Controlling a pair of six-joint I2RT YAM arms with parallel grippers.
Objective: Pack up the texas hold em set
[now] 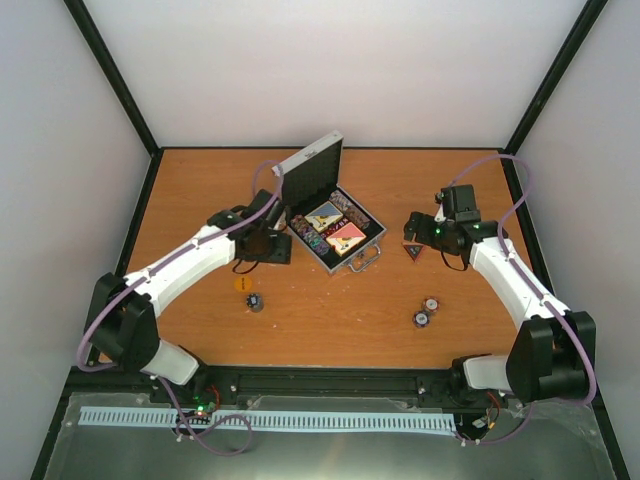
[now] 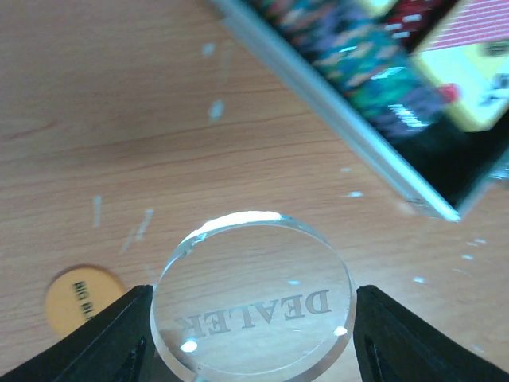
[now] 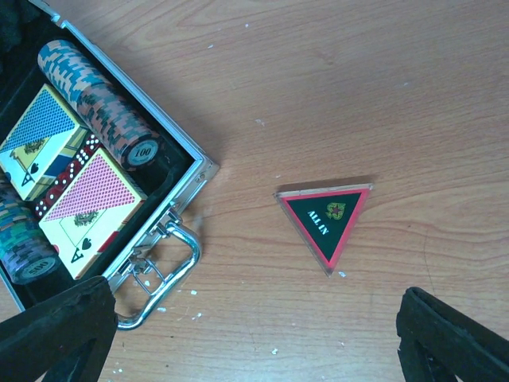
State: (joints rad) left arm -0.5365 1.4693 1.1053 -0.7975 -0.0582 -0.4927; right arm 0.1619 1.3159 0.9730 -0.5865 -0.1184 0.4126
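The silver case (image 1: pixel 357 263) lies open at the table's middle, lid (image 1: pixel 312 180) raised, with two card boxes (image 3: pixel 89 205) and rows of poker chips (image 3: pixel 97 99) inside. My left gripper (image 2: pixel 253 334) is shut on a clear round disc (image 2: pixel 254 306) lettered DEALER, its fingers against both edges, just left of the case wall (image 2: pixel 342 131). An orange disc (image 2: pixel 75 298) lies on the wood beside it. My right gripper (image 3: pixel 254 342) stands open over bare wood, and the dark triangular ALL IN token (image 3: pixel 326 219) lies a little beyond it, right of the case handle (image 3: pixel 163 267).
A small stack of chips (image 1: pixel 256 301) sits near the orange disc (image 1: pixel 242 284) at front left. Two more small chip stacks (image 1: pixel 425 311) stand at front right. Black frame posts and white walls close in the orange table.
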